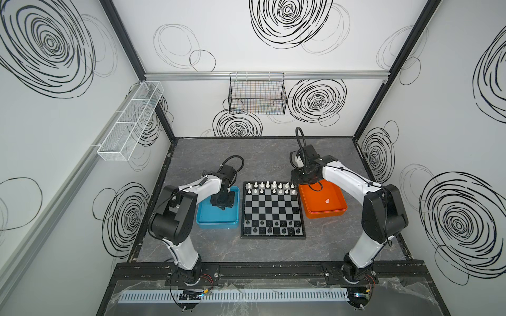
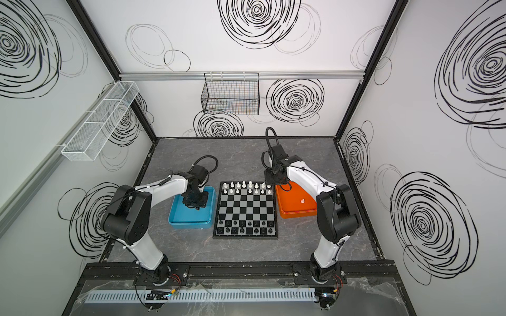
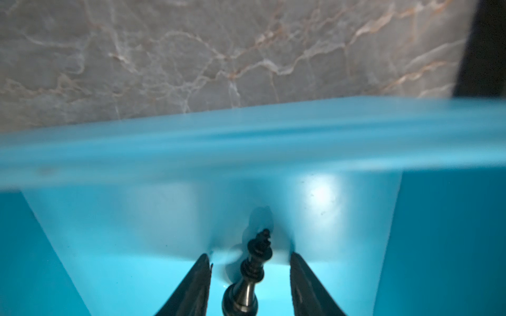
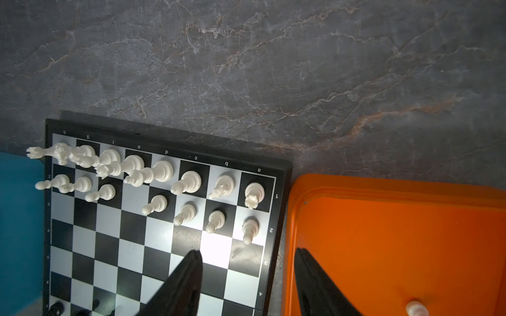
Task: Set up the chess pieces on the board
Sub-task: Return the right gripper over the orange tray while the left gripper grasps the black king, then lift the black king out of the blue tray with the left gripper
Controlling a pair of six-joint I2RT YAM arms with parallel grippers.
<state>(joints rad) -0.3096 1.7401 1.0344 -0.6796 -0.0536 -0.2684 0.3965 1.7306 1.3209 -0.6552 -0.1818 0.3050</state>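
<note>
On the board [image 1: 272, 208] the black pieces [image 1: 269, 230] fill the near rows, too small to count. Just beyond, in the blue tray [image 3: 246, 136], the left claw [image 3: 249, 255] stands spread around a tall black piece [image 3: 253, 269], gaps on both sides. Its long axis runs along the fingers, head toward the tray wall, base cut off. Farther, the right claw [image 4: 247, 250] hangs spread and empty over the board edge, a white pawn [image 4: 416, 309] in the orange tray [image 4: 383, 219]

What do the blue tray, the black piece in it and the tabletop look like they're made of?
Blue tray: likely moulded plastic, smooth, semi-matte, with a soft glare patch.
Black piece: glossy, probably plastic, given bright highlights on its stem.
Tabletop: grey marble look with pale veins; stone or printed laminate, cannot tell.
</note>
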